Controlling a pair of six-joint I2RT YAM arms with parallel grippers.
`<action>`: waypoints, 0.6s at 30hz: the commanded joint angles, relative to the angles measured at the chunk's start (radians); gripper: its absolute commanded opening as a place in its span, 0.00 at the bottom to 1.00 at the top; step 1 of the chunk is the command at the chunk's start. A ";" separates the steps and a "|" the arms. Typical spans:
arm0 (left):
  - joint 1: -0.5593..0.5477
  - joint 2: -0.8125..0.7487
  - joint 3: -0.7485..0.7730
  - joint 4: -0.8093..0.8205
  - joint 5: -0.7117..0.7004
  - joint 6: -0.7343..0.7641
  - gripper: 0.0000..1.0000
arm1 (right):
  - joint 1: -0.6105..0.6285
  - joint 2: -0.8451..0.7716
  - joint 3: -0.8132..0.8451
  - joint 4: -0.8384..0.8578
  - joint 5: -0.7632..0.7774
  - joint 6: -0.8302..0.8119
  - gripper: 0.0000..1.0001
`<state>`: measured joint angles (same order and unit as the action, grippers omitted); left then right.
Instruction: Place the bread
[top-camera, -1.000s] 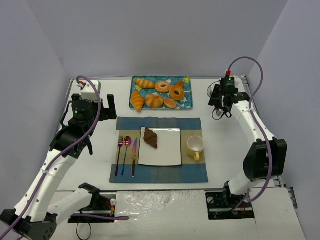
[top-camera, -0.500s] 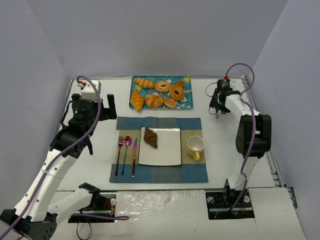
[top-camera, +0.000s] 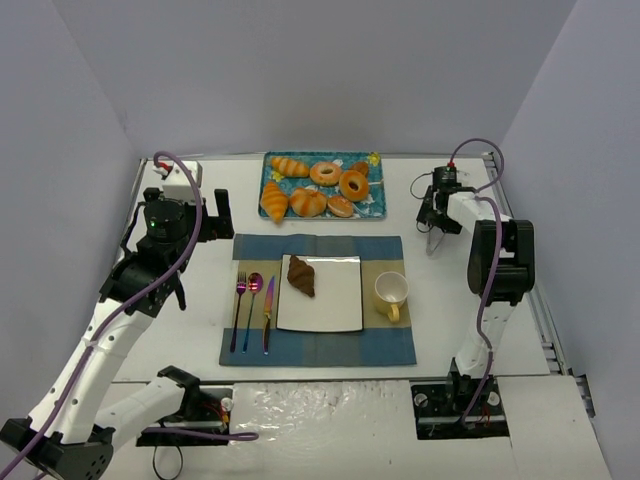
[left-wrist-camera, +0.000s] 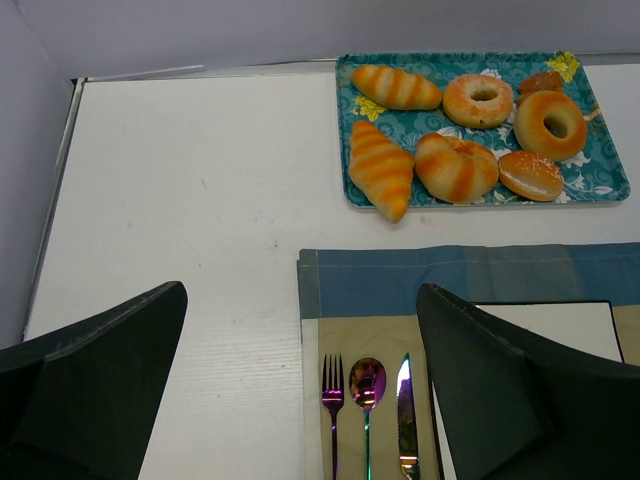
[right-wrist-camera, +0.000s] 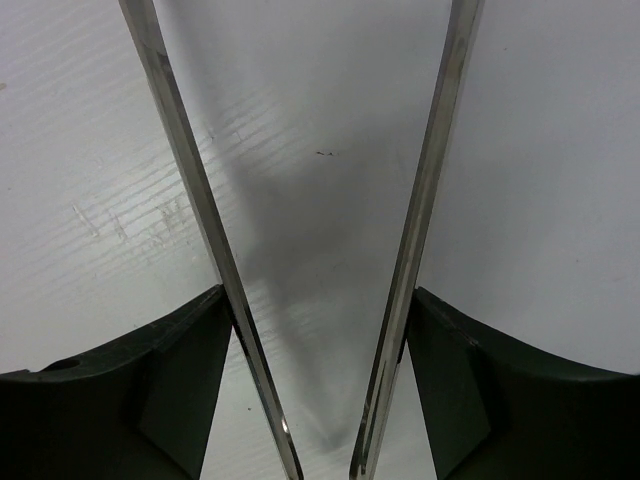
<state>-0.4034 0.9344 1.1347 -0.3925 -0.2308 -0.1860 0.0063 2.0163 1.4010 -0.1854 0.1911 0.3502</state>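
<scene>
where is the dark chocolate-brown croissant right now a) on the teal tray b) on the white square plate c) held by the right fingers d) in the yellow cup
b: the dark chocolate-brown croissant lies on the left part of the white square plate, with nothing gripping it.

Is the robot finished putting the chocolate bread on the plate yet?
Looks nearly finished. The bread already lies on the white plate, with nothing touching it. Only the left end effector is empty: the right end effector, holding metal tongs, is off beside the pastry tray, the left end effector open above the placemat's left edge. Nothing obvious remains.
</scene>
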 joint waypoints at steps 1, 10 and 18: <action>-0.006 0.003 0.020 0.058 -0.015 0.017 0.97 | 0.000 0.001 0.018 0.026 0.021 0.021 0.66; -0.005 0.000 0.022 0.057 -0.016 0.019 0.97 | -0.002 -0.037 -0.002 0.026 0.038 0.032 0.75; -0.006 -0.003 0.020 0.057 -0.016 0.019 0.97 | -0.002 -0.059 -0.022 0.023 0.033 0.032 0.80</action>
<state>-0.4049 0.9344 1.1347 -0.3923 -0.2314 -0.1856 0.0063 2.0308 1.3846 -0.1818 0.1947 0.3698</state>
